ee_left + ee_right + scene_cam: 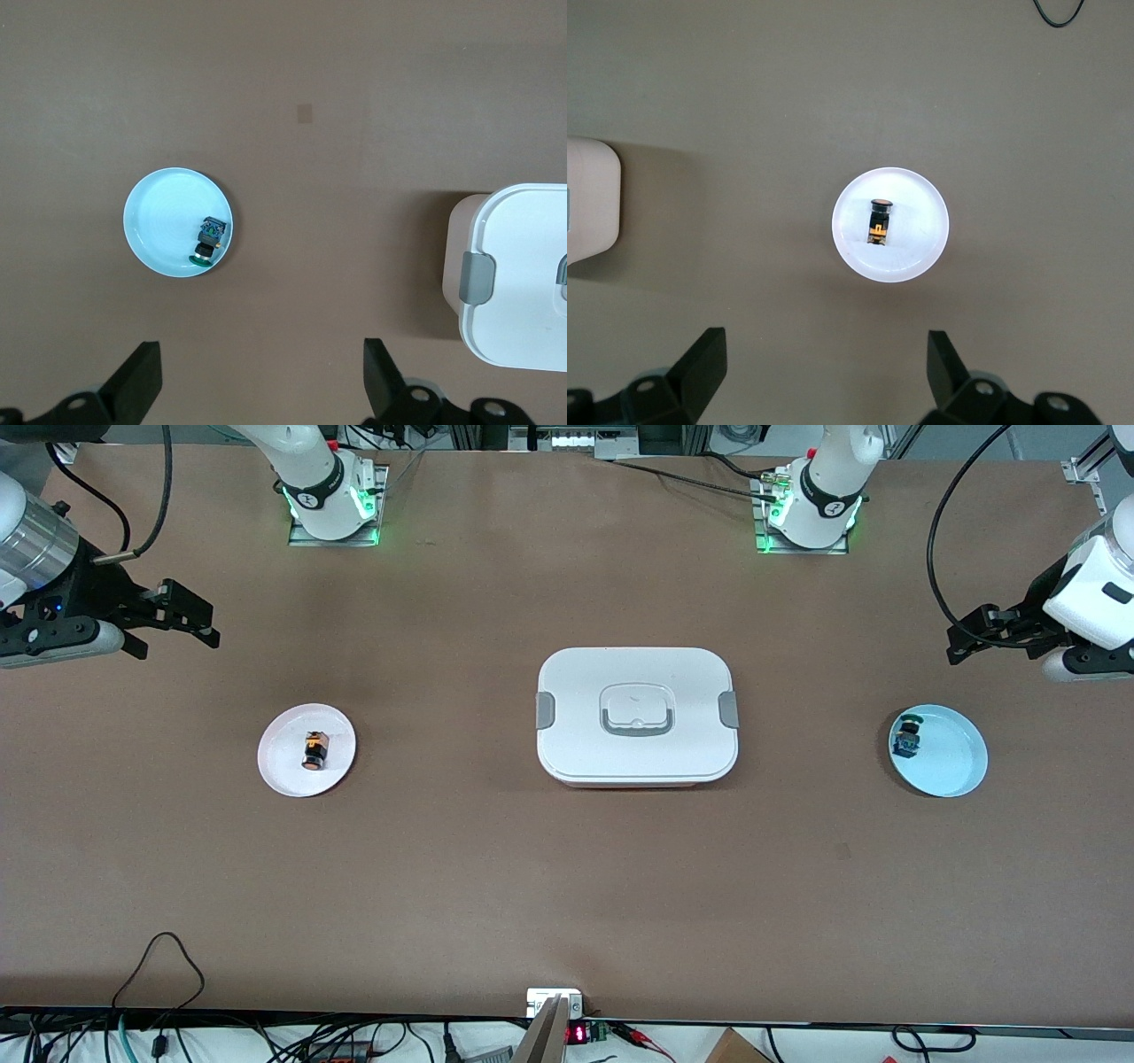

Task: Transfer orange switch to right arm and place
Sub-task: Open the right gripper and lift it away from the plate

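Observation:
The orange switch [314,750], a tiny black part with an orange cap, lies on its side on a white plate [283,775] toward the right arm's end of the table. In the right wrist view the orange switch [878,220] lies in the middle of that plate [917,239]. My right gripper [177,642] hangs open and empty in the air over bare table beside the plate, its jaws wide apart [826,337]. My left gripper [966,638] hangs open and empty over the table at the left arm's end [261,348].
A green-topped switch [907,735] lies at the edge of a light blue plate [952,766] near the left gripper, and both show in the left wrist view [207,239] [159,221]. A closed white lunch box [576,682] with grey clasps sits mid-table.

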`<state>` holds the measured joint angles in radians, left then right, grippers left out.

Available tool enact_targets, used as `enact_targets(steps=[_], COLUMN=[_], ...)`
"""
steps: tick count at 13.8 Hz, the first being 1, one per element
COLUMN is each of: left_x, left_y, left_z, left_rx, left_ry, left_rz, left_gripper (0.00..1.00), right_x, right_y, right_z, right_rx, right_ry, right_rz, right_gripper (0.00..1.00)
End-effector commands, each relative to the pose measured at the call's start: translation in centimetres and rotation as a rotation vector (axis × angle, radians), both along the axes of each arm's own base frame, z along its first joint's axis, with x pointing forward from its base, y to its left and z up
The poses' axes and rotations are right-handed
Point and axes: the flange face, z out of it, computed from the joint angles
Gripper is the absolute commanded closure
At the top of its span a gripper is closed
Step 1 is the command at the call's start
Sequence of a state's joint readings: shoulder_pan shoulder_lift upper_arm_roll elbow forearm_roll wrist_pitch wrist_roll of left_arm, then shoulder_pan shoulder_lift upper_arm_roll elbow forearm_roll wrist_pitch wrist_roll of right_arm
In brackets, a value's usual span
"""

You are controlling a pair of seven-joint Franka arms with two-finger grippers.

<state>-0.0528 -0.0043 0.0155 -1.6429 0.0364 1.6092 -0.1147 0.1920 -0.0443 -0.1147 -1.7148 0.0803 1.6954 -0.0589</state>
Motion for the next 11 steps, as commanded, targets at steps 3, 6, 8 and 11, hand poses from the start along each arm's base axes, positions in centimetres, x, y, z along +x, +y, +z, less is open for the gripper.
enact_targets(steps=[3, 6, 8, 11], left_x=[0.32, 0.32, 0.32, 0.32], left_y=[-0.07, -0.07, -0.15, -0.15], left_z=[0.51, 0.51, 0.51, 0.51], left_rx=[0.001, 0.001, 0.001, 0.001], left_ry=[0.004, 0.004, 0.004, 0.004], left_rz=[0.012, 0.012, 0.011, 0.009], left_gripper=[0.00, 0.00, 0.00, 0.00], right_x=[0.24, 0.44, 0.49, 0.48], right_y=[-0.13, -0.15, -0.30, -0.50], right_z=[0.83, 0.87, 1.03, 0.94], right_rx=[-0.010, -0.007, -0.005, -0.009], right_ry=[0.002, 0.001, -0.004, -0.002], right_rz=[0.006, 0.003, 0.001, 0.009], right_gripper=[0.00, 0.00, 0.00, 0.00])
